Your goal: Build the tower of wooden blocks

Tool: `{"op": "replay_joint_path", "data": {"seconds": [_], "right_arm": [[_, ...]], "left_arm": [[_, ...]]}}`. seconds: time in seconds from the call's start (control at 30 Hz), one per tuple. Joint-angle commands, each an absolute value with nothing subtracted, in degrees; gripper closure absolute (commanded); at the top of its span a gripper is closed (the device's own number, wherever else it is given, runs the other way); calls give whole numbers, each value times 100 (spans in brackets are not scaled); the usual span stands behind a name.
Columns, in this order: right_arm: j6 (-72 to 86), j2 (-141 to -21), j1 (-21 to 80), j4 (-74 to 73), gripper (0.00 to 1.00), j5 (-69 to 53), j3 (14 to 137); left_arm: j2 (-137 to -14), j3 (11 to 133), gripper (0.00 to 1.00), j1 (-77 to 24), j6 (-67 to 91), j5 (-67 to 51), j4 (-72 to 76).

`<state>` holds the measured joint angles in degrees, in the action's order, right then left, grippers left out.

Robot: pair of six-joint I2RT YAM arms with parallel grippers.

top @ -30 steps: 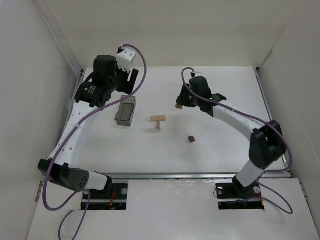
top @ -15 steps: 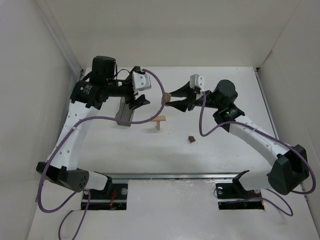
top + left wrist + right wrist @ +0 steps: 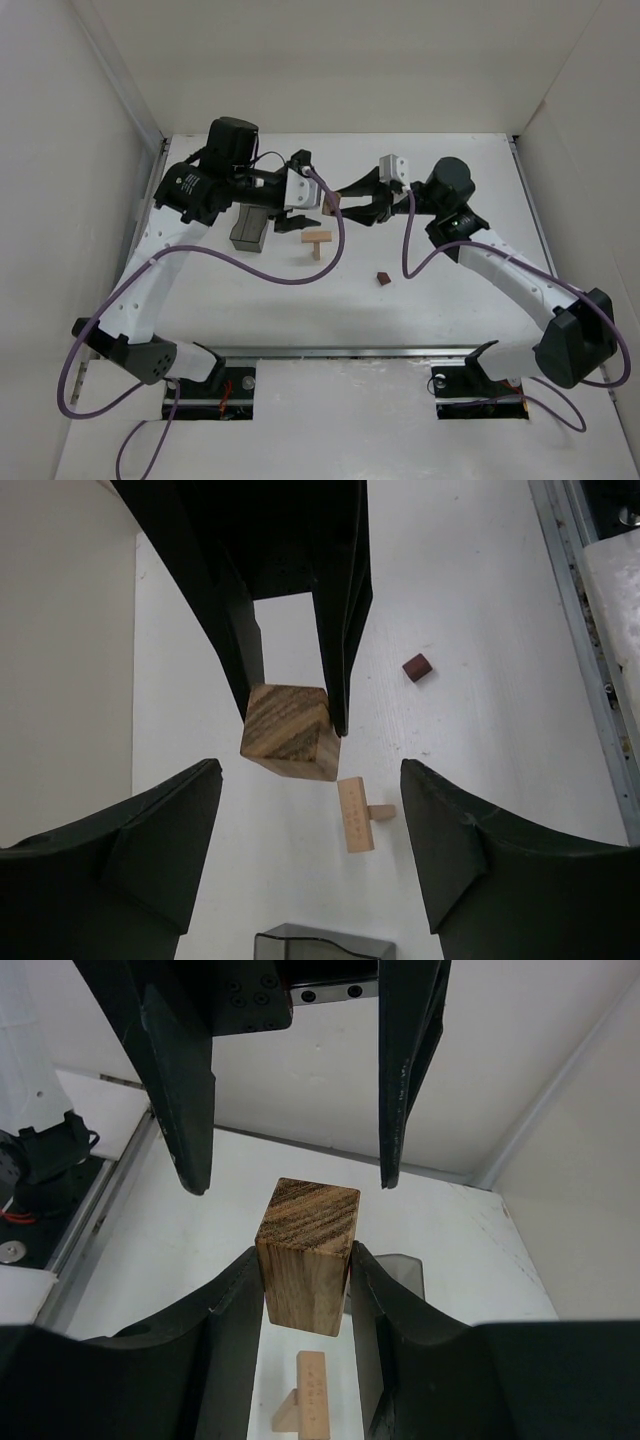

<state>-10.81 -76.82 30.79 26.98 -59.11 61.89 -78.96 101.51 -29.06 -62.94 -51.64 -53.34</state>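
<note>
A light-tan flat bar resting on one upright [image 3: 317,240] forms a T on the table; it also shows in the left wrist view [image 3: 356,815] and the right wrist view [image 3: 312,1400]. My right gripper [image 3: 338,204] [image 3: 305,1260] is shut on a striped wooden block [image 3: 330,203] [image 3: 307,1255] [image 3: 287,732], held in the air above and behind the T. My left gripper [image 3: 310,193] [image 3: 308,780] is open, its fingers [image 3: 190,1090] facing the held block and spread to either side of it, not touching. A small dark reddish-brown block [image 3: 383,278] [image 3: 417,667] lies right of the T.
A dark translucent grey box [image 3: 250,228] [image 3: 320,946] [image 3: 405,1270] stands left of the T, under the left arm. White walls enclose the table on three sides. Purple cables loop from both arms.
My left gripper has swung right to meet the right gripper's block. The right gripper turned from pointing down to level a second ago and has moved up and left with the block.
</note>
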Motion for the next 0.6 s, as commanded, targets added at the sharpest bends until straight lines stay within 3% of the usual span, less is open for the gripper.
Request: {"op": "replay_joint_path", "data": {"seconds": [0.0,0.33,0.43,0.57], "right_arm": [[-1169,-7761,3164,2786,100,-5977,6600],[-1169,-7893,3217,2725,100,-6038,6706],[-1169,-7893,3217,2725,100,-6038,6706],[-1169,-7893,3217,2725,100,-6038,6706]], "left_arm": [[-7857,10239,32,-2997,-5915,-4843,-4860],[-7972,10178,39,-3050,-5810,-4729,-4861],[-8024,10178,45,-3103,-5810,-4729,-4860],[-8077,10117,43,-3155,-5810,-4676,-4860]]}}
